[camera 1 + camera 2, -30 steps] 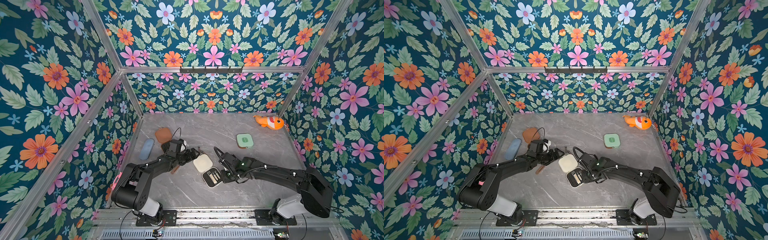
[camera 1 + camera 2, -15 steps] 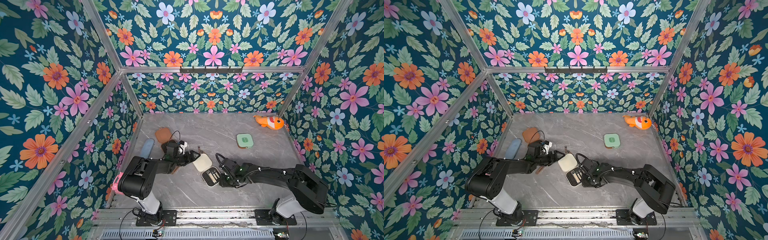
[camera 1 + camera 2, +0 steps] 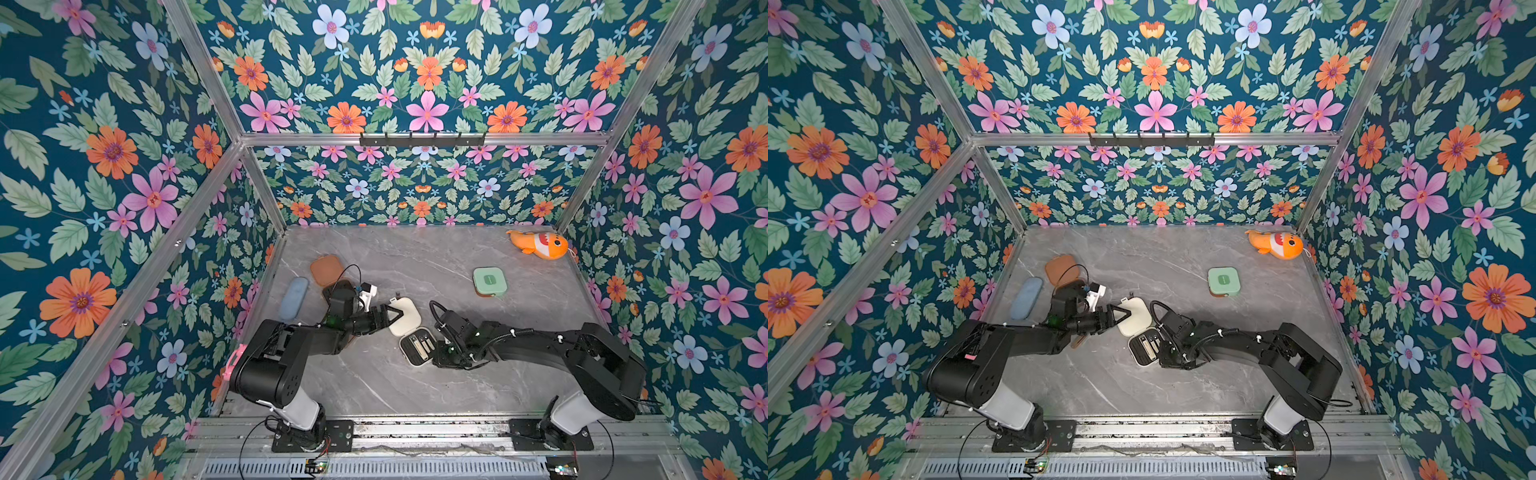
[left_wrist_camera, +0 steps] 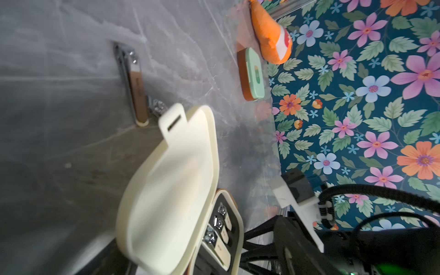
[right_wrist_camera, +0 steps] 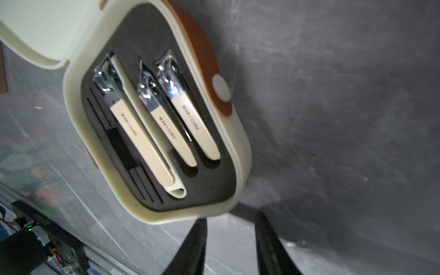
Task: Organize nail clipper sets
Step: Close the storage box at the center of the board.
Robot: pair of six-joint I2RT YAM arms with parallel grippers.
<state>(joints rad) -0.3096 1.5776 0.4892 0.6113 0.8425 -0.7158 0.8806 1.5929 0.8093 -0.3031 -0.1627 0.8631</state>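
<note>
Though beside the cream case [image 5: 244, 152] rim, right tool [image 5: 231, 219] parted; left tool [image 3: 394, 314] spread at the lid [image 3: 409, 323] edge.

3 clippers [image 5: 166, 123] in open case [image 5: 242, 147]

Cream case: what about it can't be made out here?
- Whether the left gripper touches the lid: too small in both top views; its fingers are dark at the bottom edge of the left wrist view.
- The tray's thin slots: too dark in the right wrist view to tell if empty.
- Most of the lid in the right wrist view: cut off by the picture's edge.
</note>
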